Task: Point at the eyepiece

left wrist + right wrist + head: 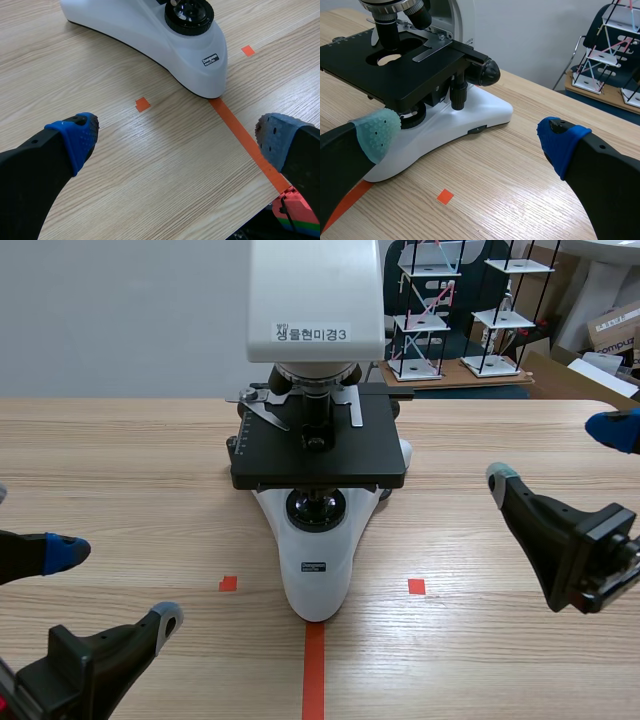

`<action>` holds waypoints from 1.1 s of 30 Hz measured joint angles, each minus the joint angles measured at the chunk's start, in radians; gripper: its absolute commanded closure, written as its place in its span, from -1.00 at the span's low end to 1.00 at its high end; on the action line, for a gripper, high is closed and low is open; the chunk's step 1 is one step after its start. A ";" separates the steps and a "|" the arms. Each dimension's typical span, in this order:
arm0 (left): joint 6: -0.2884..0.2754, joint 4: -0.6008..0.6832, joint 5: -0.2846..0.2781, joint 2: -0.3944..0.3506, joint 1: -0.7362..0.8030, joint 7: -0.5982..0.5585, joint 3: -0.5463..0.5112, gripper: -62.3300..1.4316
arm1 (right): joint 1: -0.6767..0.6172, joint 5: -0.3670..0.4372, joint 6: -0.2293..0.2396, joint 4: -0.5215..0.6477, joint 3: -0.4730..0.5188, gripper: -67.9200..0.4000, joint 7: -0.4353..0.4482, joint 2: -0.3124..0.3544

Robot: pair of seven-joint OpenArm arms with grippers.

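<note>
A glossy white microscope (316, 560) with a flat black stage (318, 455) stands mid-table (120, 460) on pale wood grain, its eyepiece out of sight; the left gripper (115, 585) and right gripper (553, 453) flank it, both spread wide, with bare wood between

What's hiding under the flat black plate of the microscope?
Under the black stage sits a round black light lens, set in the white base. Farther back the stage covers the base, so what lies there cannot be seen.
</note>
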 measured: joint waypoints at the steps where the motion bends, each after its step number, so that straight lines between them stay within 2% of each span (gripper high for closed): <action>1: 0.000 0.000 0.000 0.000 0.000 0.000 0.000 -1.00 | 0.000 0.000 0.000 0.000 0.000 -0.79 0.000 0.000; 6: 0.000 0.000 0.000 0.000 0.000 0.000 0.000 -1.00 | 0.000 0.000 0.000 0.000 0.000 -0.72 0.002 0.000; 8: 0.000 0.000 0.000 0.000 0.000 0.000 0.000 -1.00 | 0.000 0.000 0.000 0.000 0.000 -0.40 0.013 0.000; 13: 0.000 0.000 0.000 0.000 0.000 0.000 0.000 -1.00 | 0.000 0.002 -0.008 0.000 0.000 0.68 0.043 -0.017; 15: 0.000 0.000 0.000 0.000 0.000 0.000 0.000 -1.00 | 0.000 0.002 -0.008 0.000 0.000 0.94 0.064 -0.038; 19: 0.000 0.000 0.000 0.000 0.000 0.000 0.000 -1.00 | -0.011 0.003 -0.011 0.029 0.013 0.97 0.080 -0.064; 24: 0.000 0.000 0.000 0.000 0.000 0.000 0.000 -1.00 | -0.010 0.003 -0.011 0.167 0.023 0.99 0.072 -0.064; 27: 0.000 0.000 0.000 0.000 0.000 0.000 0.000 -1.00 | 0.024 0.012 -0.023 0.245 0.040 0.99 -0.020 -0.064; 30: 0.000 0.000 0.000 0.000 0.000 0.000 0.000 -1.00 | 0.099 0.053 -0.027 0.265 0.040 0.99 -0.110 -0.064; 33: 0.000 0.000 0.000 0.000 0.000 0.000 0.000 -1.00 | 0.183 0.089 -0.080 0.264 0.040 0.99 -0.187 -0.064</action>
